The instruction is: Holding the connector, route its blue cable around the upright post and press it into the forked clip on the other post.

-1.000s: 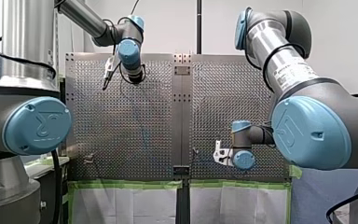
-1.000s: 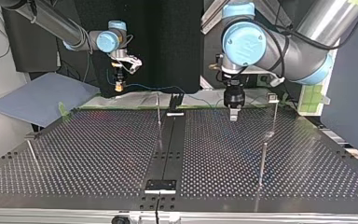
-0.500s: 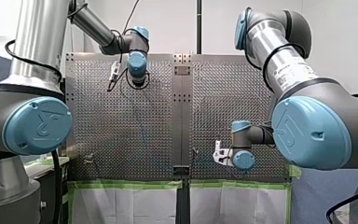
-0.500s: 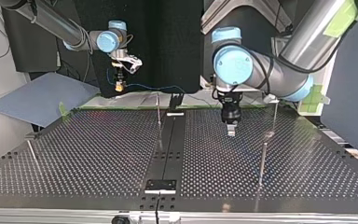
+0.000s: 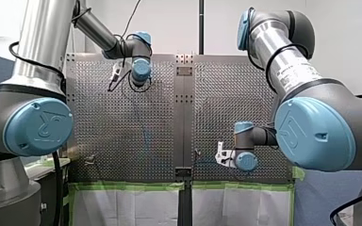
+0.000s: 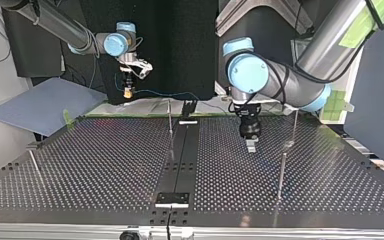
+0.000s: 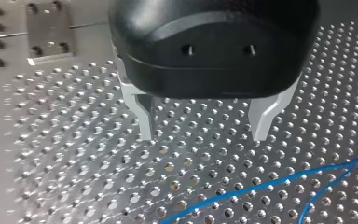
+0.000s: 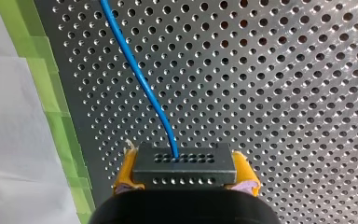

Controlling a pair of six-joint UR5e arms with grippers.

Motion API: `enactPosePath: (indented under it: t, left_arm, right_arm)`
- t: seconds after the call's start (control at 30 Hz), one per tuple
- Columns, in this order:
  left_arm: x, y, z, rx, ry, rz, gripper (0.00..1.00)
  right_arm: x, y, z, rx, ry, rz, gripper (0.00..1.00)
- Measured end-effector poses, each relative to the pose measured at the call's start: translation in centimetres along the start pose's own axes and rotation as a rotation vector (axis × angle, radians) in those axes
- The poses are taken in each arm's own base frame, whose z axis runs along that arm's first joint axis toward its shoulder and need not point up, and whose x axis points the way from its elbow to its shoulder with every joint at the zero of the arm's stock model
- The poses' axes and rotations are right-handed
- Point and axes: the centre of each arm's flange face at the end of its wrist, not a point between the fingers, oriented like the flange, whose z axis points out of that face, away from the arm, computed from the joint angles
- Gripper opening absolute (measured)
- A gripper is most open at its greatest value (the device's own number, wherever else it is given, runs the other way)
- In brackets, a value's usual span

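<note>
Yellow-padded, my right end effector (image 8: pixel 185 173) clamped the black rectangular connector (image 8: pixel 185 163) (thin blue cable (image 8: pixel 135 70) trailing ahead); my left end effector (image 7: pixel 204 128) gaped empty above the perforated metal tabletop (image 7: pixel 74 154).

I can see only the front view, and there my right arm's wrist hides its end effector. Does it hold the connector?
Observer: Yes. In the right wrist view the right end effector is shut on the black connector, with yellow pads at both its sides.
Operator: Where does the cable go?
Observer: The blue cable leaves the connector's middle and runs ahead over the perforated table.
Operator: And my left end effector?
Observer: Open, nothing between its fingers, by the left wrist view.
</note>
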Motion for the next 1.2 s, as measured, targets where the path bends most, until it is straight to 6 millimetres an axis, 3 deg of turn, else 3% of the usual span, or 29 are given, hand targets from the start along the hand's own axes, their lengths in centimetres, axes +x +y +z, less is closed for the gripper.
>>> enactPosePath:
  t: [0.3, 0.63, 0.87, 1.2]
  left_arm:
    - [0.7, -0.2, 0.9, -0.037, -0.007, 0.070, 1.00]
    - [3.1, -1.0, 1.6, -0.075, 0.056, 0.189, 1.00]
    - [3.5, -1.0, 2.1, -0.068, 0.055, 0.247, 1.00]
    - [6.1, -1.9, 3.6, -0.066, 0.089, 0.344, 1.00]
  right_arm:
    - [0.0, 0.0, 0.0, 0.000, 0.001, -0.001, 0.00]
    - [0.0, 0.0, 0.0, 0.000, 0.002, -0.001, 0.00]
    - [0.0, 0.0, 0.0, 0.001, 0.005, 0.000, 0.00]
    - [0.0, 0.0, 0.0, 0.001, 0.004, 0.000, 0.00]
